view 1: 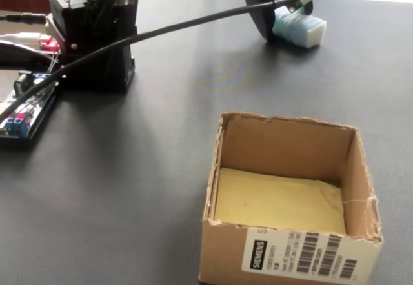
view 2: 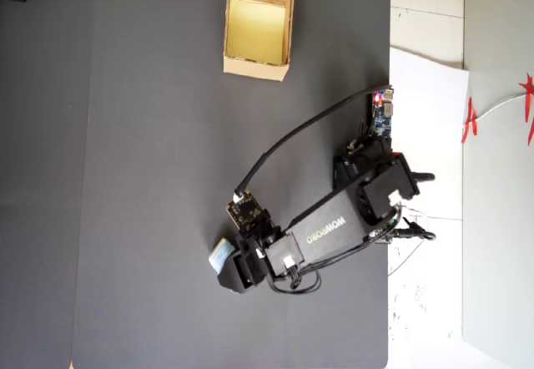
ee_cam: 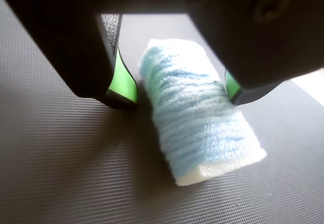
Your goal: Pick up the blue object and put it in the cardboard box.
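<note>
The blue object (ee_cam: 200, 120) is a pale blue, ribbed, soft block lying on the dark mat. In the wrist view it sits between the jaws of my gripper (ee_cam: 178, 89), which stands open. The left green pad (ee_cam: 123, 82) is a little apart from the block, and the right green pad (ee_cam: 231, 85) is at its side. In the fixed view the gripper (view 1: 279, 26) is lowered over the blue object (view 1: 300, 29) at the far end of the mat. The cardboard box (view 1: 287, 259) stands near the camera, open-topped with a yellowish inside. Overhead, the blue object (view 2: 219, 257) lies far from the cardboard box (view 2: 255, 69).
The arm's base (view 1: 97, 33) and a circuit board (view 1: 22, 114) sit at the left of the fixed view. A black cable (view 1: 161, 30) runs from the base to the wrist. Overhead, the mat's right edge (view 2: 390, 93) borders a white surface.
</note>
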You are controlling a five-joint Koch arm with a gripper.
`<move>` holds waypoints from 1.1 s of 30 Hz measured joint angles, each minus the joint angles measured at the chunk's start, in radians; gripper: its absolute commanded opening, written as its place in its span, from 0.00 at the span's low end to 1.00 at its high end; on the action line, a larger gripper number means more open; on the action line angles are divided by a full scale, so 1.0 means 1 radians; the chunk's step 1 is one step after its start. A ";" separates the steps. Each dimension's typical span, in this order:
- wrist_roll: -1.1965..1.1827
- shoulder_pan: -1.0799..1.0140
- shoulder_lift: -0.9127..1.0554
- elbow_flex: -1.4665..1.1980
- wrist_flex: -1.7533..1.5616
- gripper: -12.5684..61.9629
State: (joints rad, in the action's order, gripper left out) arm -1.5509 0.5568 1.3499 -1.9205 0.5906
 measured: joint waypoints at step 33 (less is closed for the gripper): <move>0.058 -0.046 0.021 -0.069 -0.236 0.17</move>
State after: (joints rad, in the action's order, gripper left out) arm -1.4926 0.5108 1.3714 -1.9896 0.3543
